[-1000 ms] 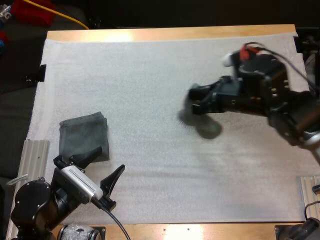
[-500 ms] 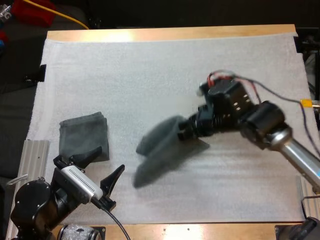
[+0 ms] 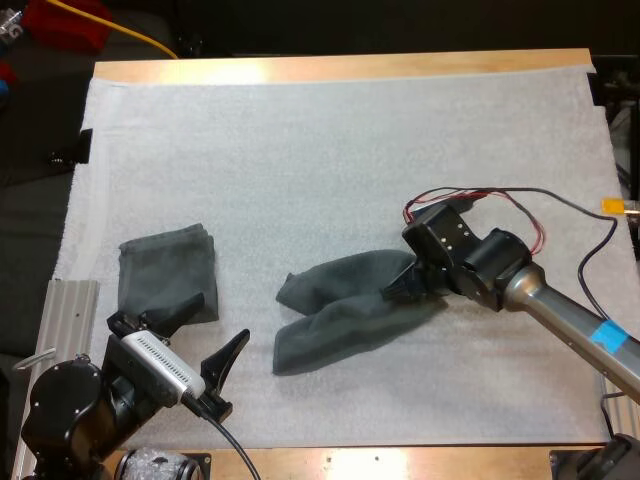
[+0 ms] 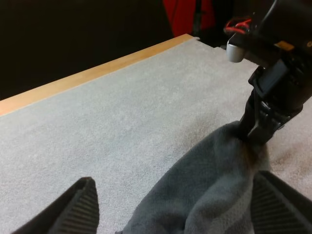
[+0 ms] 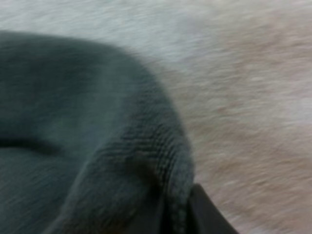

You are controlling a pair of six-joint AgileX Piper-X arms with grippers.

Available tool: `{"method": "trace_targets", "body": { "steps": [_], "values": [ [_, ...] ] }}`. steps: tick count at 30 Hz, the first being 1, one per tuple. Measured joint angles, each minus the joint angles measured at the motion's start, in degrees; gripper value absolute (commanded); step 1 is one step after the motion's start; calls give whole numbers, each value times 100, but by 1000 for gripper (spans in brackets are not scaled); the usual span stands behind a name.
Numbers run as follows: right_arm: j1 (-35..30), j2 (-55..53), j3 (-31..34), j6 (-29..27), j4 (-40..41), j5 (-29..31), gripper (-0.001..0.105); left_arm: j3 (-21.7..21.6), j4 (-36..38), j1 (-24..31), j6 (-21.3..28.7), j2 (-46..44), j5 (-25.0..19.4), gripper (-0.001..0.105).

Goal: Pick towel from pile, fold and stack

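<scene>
Gripping the right end of the crumpled towel (image 3: 340, 310), our right gripper (image 3: 403, 284) sits right of centre in the high view, its jaws clamped on the cloth. The towel lies across the middle of the white mat (image 3: 300, 150) and spreads toward the lower left. The folded stack (image 3: 168, 270) rests at the mat's left side, apart from the crumpled towel. Our left gripper (image 3: 212, 330) hangs at the lower left, at the stack's near edge, jaws apart and holding nothing.

In the left wrist view, our two fingers (image 4: 83, 207) stand wide apart, the crumpled towel lies beyond them, and the right gripper pinches its far end.

In the right wrist view, the towel's ribbed hem presses against our dark finger (image 5: 204, 217), over the mat.
</scene>
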Motion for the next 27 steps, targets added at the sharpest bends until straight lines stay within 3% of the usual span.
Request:
{"method": "trace_targets", "body": {
  "steps": [2,4,6,14,20,27],
  "values": [
    [0,2,0,0,0,403,43,0,8,0,-12,0,0,63],
    [0,2,-36,0,31,896,71,0,60,0,-13,0,0,63],
    [0,2,-129,-14,187,1293,85,0,273,0,-13,0,0,63],
    [0,-254,-316,11,837,1540,78,0,1190,0,-13,0,117,63],
    [0,-945,-316,248,1064,1112,78,0,1695,0,-13,0,130,63],
    [0,-1668,-316,463,1327,611,78,0,1730,0,-13,0,139,63]
  ]
}}
